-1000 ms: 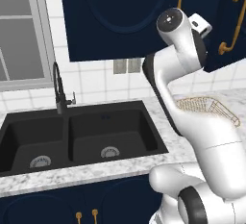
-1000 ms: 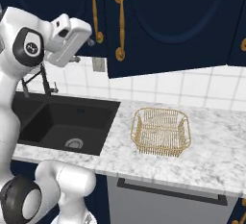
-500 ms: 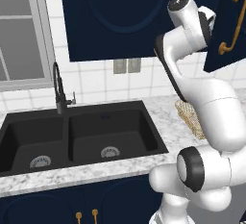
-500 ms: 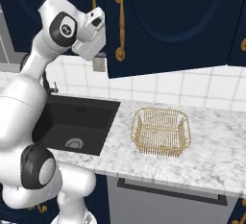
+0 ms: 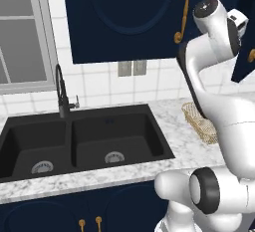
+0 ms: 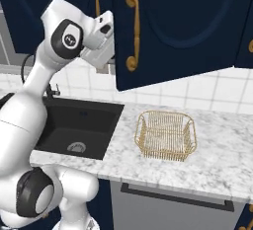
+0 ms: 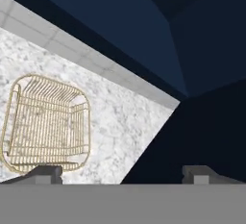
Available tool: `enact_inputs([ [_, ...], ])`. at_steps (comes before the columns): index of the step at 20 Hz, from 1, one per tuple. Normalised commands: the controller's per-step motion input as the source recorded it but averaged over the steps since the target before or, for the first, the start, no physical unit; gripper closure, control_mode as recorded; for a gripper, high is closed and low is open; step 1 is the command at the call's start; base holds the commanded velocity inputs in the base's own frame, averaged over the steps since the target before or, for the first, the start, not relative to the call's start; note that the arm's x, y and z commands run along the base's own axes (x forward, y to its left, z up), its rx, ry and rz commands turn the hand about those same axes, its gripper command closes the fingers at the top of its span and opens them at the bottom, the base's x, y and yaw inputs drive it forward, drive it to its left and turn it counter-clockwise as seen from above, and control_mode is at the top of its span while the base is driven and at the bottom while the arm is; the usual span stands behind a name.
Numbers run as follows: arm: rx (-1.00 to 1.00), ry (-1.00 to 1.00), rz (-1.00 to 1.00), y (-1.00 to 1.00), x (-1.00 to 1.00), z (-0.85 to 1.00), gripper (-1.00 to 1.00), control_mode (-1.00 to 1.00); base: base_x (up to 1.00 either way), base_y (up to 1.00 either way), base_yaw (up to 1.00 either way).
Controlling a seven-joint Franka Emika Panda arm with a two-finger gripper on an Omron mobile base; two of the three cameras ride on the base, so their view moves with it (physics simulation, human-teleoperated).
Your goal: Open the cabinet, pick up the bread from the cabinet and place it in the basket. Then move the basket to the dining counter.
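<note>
The task is at its first step, as far as I can judge. The cabinet (image 6: 178,21) fills the upper part of the right base view, and its door with the long curved brass handle (image 6: 132,29) seems to stand a little out from the wall, but I cannot tell for sure if it is ajar or shut. No bread is to be seen, so it is probably inside the cabinet.

The gripper (image 6: 101,51) is in the upper left of the right base view, raised to the height of the cabinet and just beside the edge of the door, left of the handle. In the hand view the two dark fingertips (image 7: 45,174) stand far apart at the bottom edge with nothing between them, so the tool is spread wide and holds nothing. I cannot tell if it touches the door.

The basket (image 6: 166,134) sits on the marble counter (image 6: 217,170) in the centre right of the right base view, to the right of the black double sink (image 5: 79,144), and it is empty. In the hand view it lies at the left, under the dark cabinet.

What is left, in my judgement: to open the door fully, to take the bread out, to put it in the basket, and to carry the basket to the dining counter.
</note>
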Motion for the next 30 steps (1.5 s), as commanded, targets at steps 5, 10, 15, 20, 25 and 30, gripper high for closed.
enact_inputs([
  [5,0.07,-0.04,-0.05,-0.98,-0.61,-0.04,-1.0,-1.0,0.0,0.0,0.0],
  [10,0.11,-0.09,-0.15,-0.68,-0.92,-0.06,-1.0,-1.0,0.0,0.0,0.0],
  [15,0.19,-0.18,-0.13,-0.79,-0.86,-0.27,-1.0,-1.0,0.0,0.0,0.0],
  [20,0.27,-0.22,-0.06,0.79,-0.27,-0.62,-1.0,-1.0,0.0,0.0,0.0],
  [25,0.2,-0.21,0.01,1.0,0.07,-0.12,-1.0,-1.0,0.0,0.0,0.0],
  [30,0.13,-0.13,0.0,1.0,0.32,0.23,-1.0,-1.0,0.0,0.0,0.0],
])
